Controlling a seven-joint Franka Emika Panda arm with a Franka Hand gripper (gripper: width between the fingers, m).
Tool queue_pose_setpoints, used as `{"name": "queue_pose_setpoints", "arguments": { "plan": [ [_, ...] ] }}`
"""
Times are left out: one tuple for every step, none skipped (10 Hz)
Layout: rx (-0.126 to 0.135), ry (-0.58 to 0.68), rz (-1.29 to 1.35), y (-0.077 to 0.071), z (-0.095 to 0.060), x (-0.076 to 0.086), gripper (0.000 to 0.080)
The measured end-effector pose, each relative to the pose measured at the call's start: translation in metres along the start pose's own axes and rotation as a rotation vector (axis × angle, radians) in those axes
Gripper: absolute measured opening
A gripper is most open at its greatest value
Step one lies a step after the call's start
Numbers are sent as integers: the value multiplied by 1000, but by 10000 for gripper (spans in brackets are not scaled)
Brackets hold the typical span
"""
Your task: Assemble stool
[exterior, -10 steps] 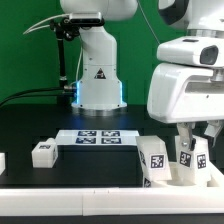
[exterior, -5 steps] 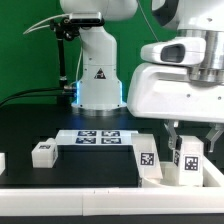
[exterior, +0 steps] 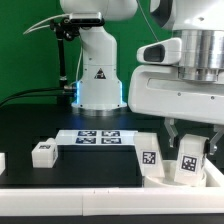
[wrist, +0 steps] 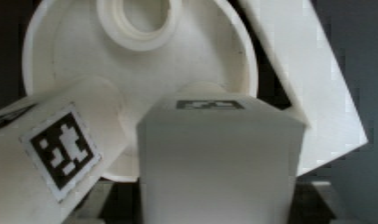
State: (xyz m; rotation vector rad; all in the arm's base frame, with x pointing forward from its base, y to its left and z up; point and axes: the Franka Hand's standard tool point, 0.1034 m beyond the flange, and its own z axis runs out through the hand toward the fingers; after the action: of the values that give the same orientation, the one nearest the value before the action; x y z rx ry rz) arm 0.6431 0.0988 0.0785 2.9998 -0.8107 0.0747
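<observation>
My gripper (exterior: 188,148) is shut on a white stool leg (exterior: 188,160) with a square tag and holds it upright over the round white seat (exterior: 160,181) at the exterior view's lower right. A second tagged leg (exterior: 152,157) stands on the seat beside it. A third leg (exterior: 42,153) lies on the black table at the left. In the wrist view the held leg (wrist: 221,160) fills the space between my gripper's (wrist: 221,205) fingers, the seat (wrist: 204,60) with a round socket (wrist: 141,20) lies beyond it, and the second leg (wrist: 61,150) leans next to it.
The marker board (exterior: 95,138) lies flat in the middle of the table in front of the robot base (exterior: 98,80). A long white bar (exterior: 70,190) edges the table's front. A small white piece (exterior: 2,161) shows at the far left edge.
My wrist has turned almost on the spot with the leg in the gripper and still hangs over the seat. The second leg and the seat have shifted a little; the third leg has stayed put.
</observation>
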Motion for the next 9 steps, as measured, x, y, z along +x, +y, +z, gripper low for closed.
{"name": "queue_pose_setpoints", "arguments": {
  "plan": [
    [8,-8,121,-1,0,-1,340],
    [9,-8,154,-1,0,-1,340],
    [12,-11,244,-2,0,-2,340],
    [12,-13,300,-2,0,-2,340],
    [14,-15,376,-3,0,-2,340],
    [29,-17,555,-6,-2,0,340],
    [49,-31,711,-5,-1,0,340],
    [68,-48,854,-5,0,1,340],
    [101,-59,955,-4,1,2,340]
  ]
}}
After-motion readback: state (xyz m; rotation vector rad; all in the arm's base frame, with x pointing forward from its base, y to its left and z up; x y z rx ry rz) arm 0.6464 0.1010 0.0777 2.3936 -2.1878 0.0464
